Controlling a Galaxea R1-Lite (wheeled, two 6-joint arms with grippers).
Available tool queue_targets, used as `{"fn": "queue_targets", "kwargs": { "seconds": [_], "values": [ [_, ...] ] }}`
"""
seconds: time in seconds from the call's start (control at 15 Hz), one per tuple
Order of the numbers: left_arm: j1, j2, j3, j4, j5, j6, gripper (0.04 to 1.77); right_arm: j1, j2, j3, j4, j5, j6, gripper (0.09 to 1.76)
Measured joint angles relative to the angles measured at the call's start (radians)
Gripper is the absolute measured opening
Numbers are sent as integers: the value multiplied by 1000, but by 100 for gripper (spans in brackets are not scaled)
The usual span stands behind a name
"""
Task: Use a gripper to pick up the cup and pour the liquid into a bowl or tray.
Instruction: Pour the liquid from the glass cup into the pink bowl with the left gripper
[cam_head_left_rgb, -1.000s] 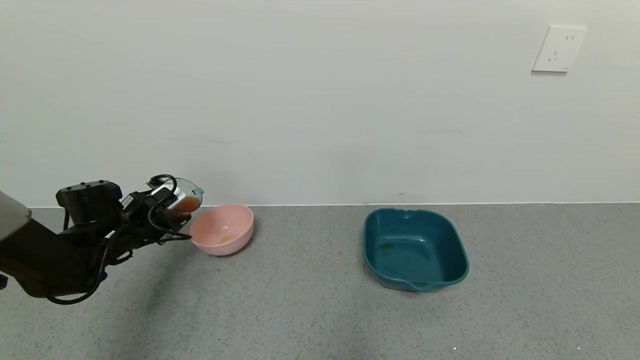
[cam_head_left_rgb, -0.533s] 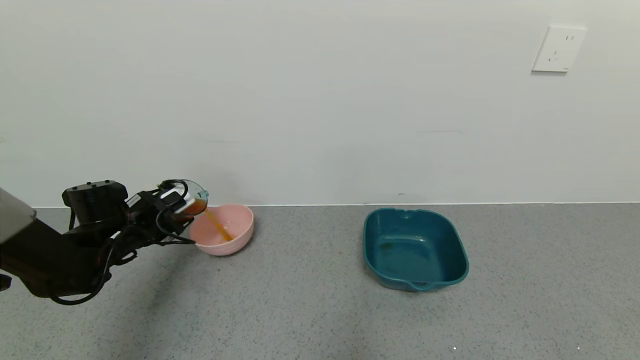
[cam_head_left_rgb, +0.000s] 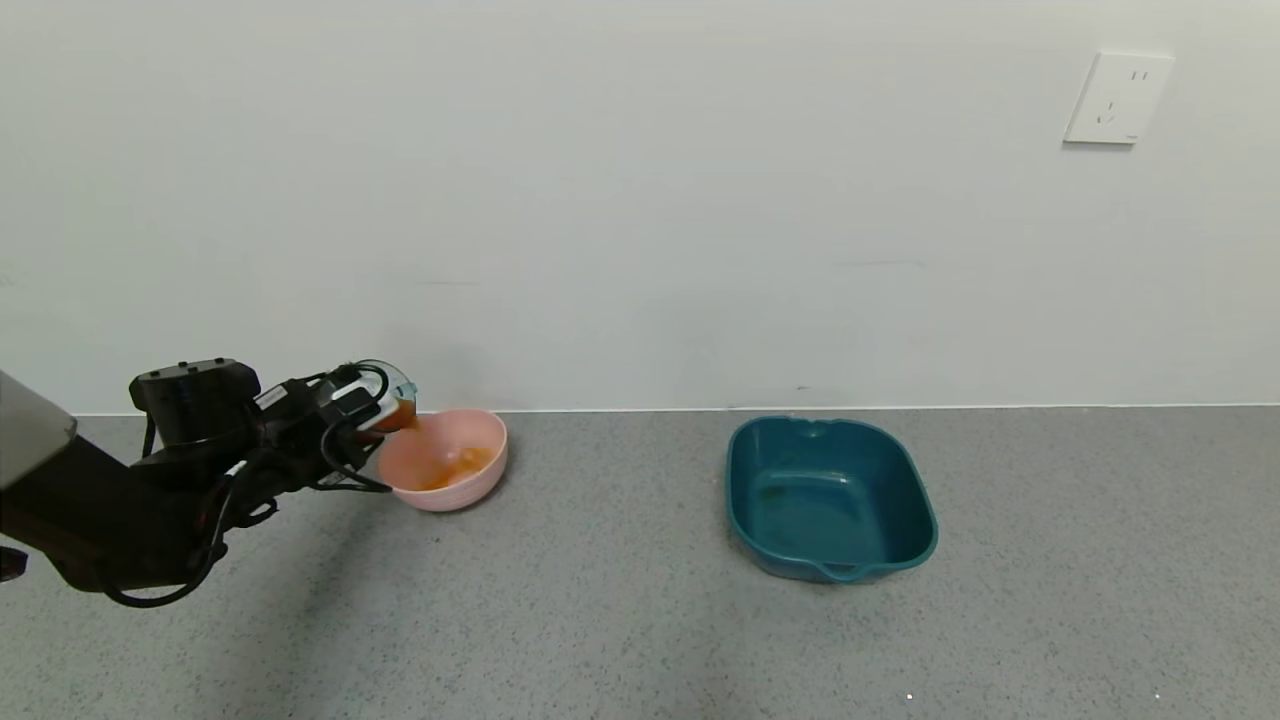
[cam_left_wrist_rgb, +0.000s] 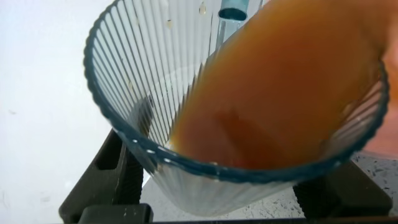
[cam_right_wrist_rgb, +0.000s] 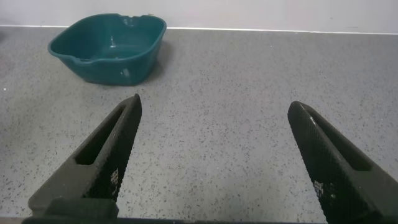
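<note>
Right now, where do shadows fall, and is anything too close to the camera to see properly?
Head view: a soft shadow of the left gripper lies on the grey table top. Left wrist view: the cup with its liquid fills the picture, cut off at the edges. Right wrist view: the right gripper and tray look clear.

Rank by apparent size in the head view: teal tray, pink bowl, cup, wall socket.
1. teal tray
2. pink bowl
3. wall socket
4. cup, partly hidden by the left gripper, so its rank against the socket is unsure.

Black arm (cam_head_left_rgb: 110, 510), silver-grey casing, looped black cables (cam_head_left_rgb: 340, 450).
</note>
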Motion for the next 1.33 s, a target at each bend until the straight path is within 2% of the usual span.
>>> {"fn": "queue_targets", "kwargs": {
  "seconds": [0.33,1.13,1.33],
  "values": [
    [-4,3,0,1,14,66,131,0,0,0,0,0,0,171],
    [-25,-4,-7,25,74,148,131,0,0,0,0,0,0,171],
    [-25,-6,-8,12,86,198,131,0,0,0,0,0,0,171]
  ]
}}
